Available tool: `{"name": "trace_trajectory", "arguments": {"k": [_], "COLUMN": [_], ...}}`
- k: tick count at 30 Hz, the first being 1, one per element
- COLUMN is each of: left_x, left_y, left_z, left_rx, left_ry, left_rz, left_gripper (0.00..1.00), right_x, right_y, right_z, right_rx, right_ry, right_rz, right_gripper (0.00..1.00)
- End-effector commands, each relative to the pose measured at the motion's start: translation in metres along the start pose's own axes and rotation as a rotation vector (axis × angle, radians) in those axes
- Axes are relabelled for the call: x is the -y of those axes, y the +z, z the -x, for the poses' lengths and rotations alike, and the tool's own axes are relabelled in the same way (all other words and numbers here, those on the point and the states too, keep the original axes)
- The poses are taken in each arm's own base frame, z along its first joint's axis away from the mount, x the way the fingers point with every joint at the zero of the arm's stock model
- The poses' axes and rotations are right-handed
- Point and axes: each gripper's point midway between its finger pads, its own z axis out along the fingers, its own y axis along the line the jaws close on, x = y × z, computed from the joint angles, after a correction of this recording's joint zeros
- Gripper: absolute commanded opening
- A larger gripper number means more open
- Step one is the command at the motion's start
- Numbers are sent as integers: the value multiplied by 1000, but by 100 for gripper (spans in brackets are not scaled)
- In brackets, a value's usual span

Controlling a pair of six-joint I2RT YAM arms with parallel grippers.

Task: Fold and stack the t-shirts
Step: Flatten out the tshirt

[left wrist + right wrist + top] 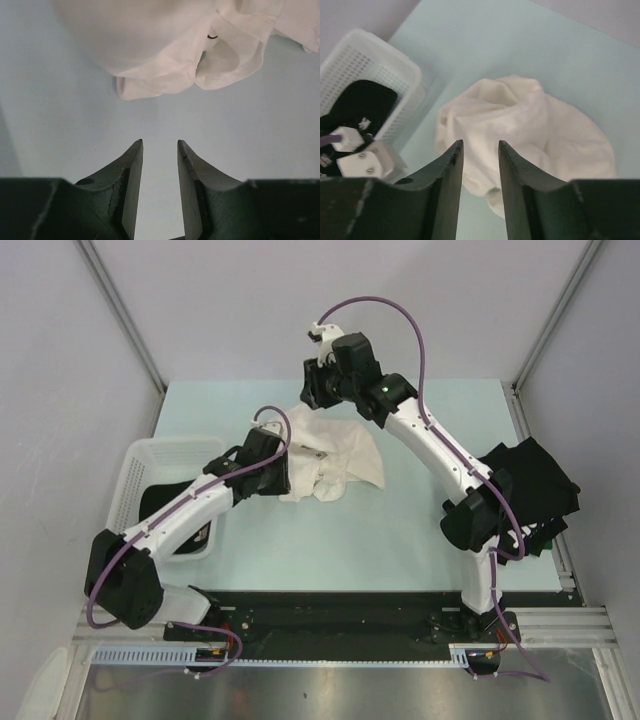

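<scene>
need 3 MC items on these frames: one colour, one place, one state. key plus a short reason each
1. The garment inside the white plastic mesh basket is: A black, B cream, C red.
2. The cream-white cloth t-shirt lies: A in that basket, B in the middle of the pale green table top, C at the table's right edge.
3. That t-shirt is: A folded flat, B crumpled, C spread out smooth.
Key: 1 A, the right wrist view shows black fabric behind the mesh. 2 B, the top view has it mid-table. 3 B, it bunches in loose folds in every view.
</scene>
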Motion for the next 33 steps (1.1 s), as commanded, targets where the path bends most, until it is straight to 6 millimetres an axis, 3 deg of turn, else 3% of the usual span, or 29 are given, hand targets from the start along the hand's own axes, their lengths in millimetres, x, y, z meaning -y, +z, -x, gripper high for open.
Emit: {"name": "trace_trajectory", "arguments": {"k": [1,4,8,13,15,16,26,27,29,33], "left_x": [18,20,23,22,25,23,18,13,12,7], "left_y": [-4,-1,6,29,34,38,73,82,84,90], "left_z": [23,24,26,28,38,40,86,79,86,80], "left_rx": [61,52,44,17,27,23,21,-18,-14,-48], "left_ry": [-25,-25,-19,12,24,35,101,113,116,122], "left_rz": [-56,-59,-62,-27,-18,5,175,204,229,261], "left_gripper": [39,39,39,39,40,40,44,44,44,47], "right_x": [27,50,58,72,72,74,85,87,88,95], "right_y": [-17,-21,-34,-45,-54,-57,-78,-77,-78,-79], "right_z": [8,-8,-33,-83,-88,-100,-110,-109,-108,-104], "right_rx": [38,-7,-83,-203,-208,-231,-232,-232,-233,-226], "right_ry": [-62,-85,-89,-58,-40,-34,-17,-14,-13,-7], "right_rz": [-101,-190,-218,-257,-259,-265,-273,-271,-265,-268], "right_gripper": [41,43,43,43,43,43,43,43,43,43]}}
